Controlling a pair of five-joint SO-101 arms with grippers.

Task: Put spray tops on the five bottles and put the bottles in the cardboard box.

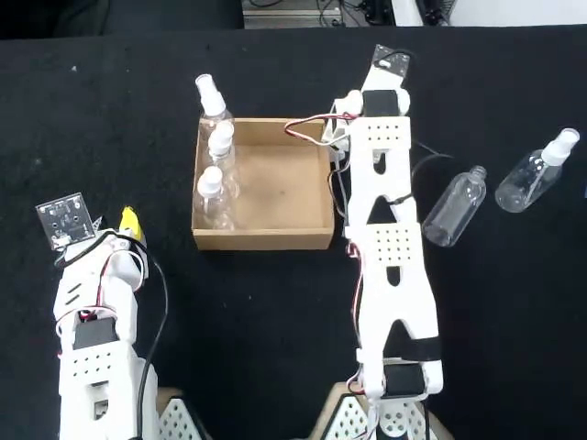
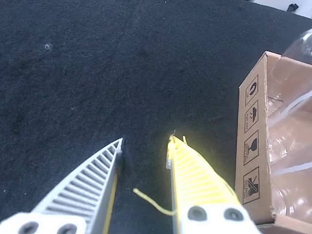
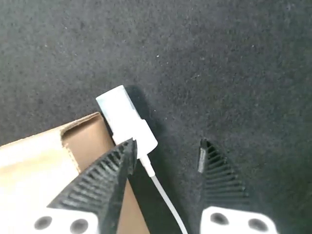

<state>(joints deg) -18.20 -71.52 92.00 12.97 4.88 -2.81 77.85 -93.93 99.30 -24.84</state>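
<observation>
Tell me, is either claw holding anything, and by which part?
Nothing is held. The left gripper is open over the table. The right gripper is open too; a loose spray top lies just beside it, ungripped.

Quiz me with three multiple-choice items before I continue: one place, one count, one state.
1. The uncapped bottle lies: A in the cardboard box; B on the table, beside a capped bottle; C in a gripper.
2. Bottles wearing spray tops: A two; B four; C five.
3. The left gripper's jaws are: A open, empty; B shut on a bottle; C shut on a cap.
1 B: it lies outside the box.
2 B: three bottles at the box's wall, one on the table.
3 A: bare table shows between them.
</observation>
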